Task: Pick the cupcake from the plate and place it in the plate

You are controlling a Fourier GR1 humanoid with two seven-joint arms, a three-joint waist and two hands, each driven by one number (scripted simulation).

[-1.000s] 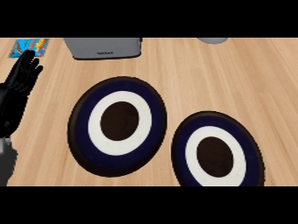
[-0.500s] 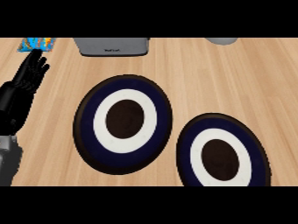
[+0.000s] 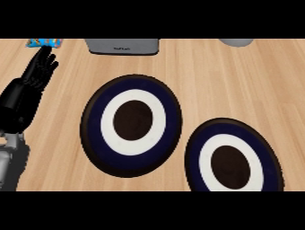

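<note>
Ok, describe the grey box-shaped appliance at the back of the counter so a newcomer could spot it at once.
Start from the light wooden counter and the two round dark-blue plates with white rings: the left plate and the right plate. Look straight past the left plate to the far edge, where the grey box-shaped appliance sits. It is the only squared grey thing, unlike the small rounded grey object further right.

1. Grey box-shaped appliance (image 3: 123,46): far edge of the wooden counter (image 3: 248,85), left of centre.
2. Grey rounded object (image 3: 237,42): far edge, right of the appliance, mostly cropped.
3. Blue-and-orange item (image 3: 44,42): far left corner, partly visible.
</note>
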